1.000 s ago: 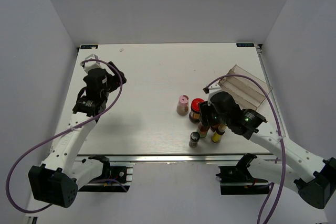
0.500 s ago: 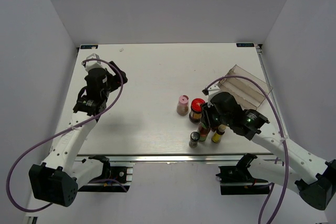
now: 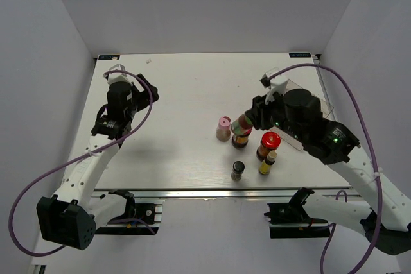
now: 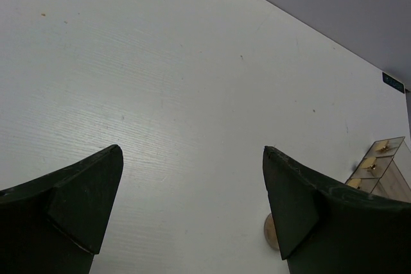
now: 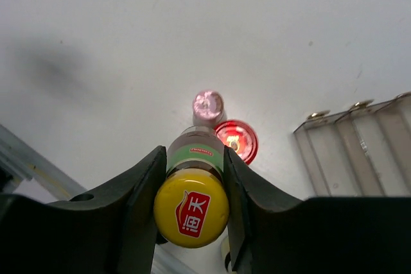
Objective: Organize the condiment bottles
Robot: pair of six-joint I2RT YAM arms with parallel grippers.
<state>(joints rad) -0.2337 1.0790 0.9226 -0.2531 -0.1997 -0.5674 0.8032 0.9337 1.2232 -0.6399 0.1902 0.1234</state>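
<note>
My right gripper (image 5: 194, 158) is shut on a slim yellow-capped bottle (image 5: 192, 208) with a green label and holds it in the air above the bottle group; in the top view the bottle (image 3: 242, 124) hangs tilted from the gripper (image 3: 249, 119). Below stand the pink-capped shaker (image 3: 223, 128) (image 5: 209, 106), a red-lidded jar (image 5: 236, 140) partly under the held bottle, a second red-lidded jar (image 3: 269, 141), the other yellow-capped bottle (image 3: 266, 163) and the grey-capped dark shaker (image 3: 237, 170). My left gripper (image 3: 145, 88) (image 4: 191, 152) is open and empty at the far left.
The clear stepped rack (image 3: 323, 103) (image 5: 359, 145) lies at the right, largely hidden by my right arm in the top view; its corner shows in the left wrist view (image 4: 379, 166). White walls close in the table on three sides.
My right gripper has risen from the bottle group with the yellow-capped bottle in it and moved back. A red-lidded jar that the arm hid now shows.
</note>
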